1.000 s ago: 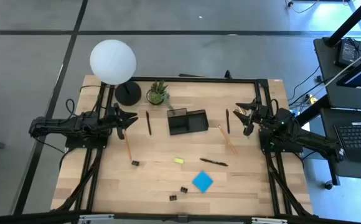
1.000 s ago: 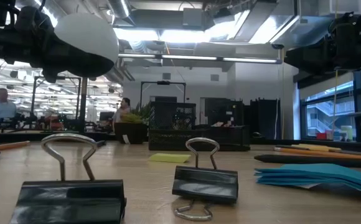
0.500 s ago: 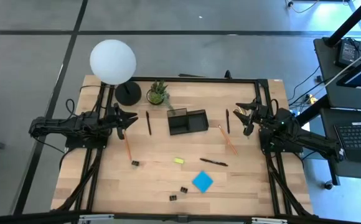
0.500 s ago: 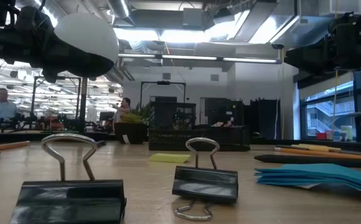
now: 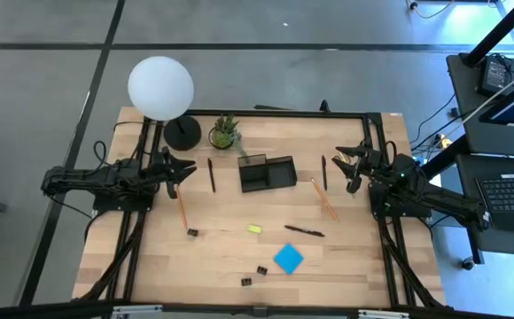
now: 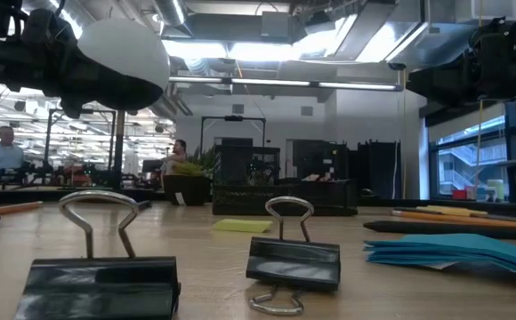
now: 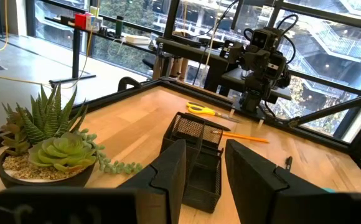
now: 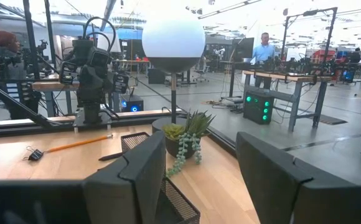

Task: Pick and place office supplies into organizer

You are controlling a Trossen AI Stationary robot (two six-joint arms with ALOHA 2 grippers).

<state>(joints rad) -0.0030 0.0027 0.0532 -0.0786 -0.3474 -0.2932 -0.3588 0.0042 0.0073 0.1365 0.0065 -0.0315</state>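
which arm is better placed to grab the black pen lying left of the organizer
Left. The left gripper, open and empty, sits right beside that black pen. The right gripper, also open, waits across the organizer on the far side.

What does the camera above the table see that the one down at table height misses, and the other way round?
Only the high view shows the whole layout: both robot arms at the table's sides, the left hand and right hand open and empty, the black pens, the orange pencils and the low black mesh organizer tray.

Only the low view shows the office room behind, with a person far off.

Both show the blue square sticky-note pad, the small black binder clips, the thin yellow block and the white globe lamp.
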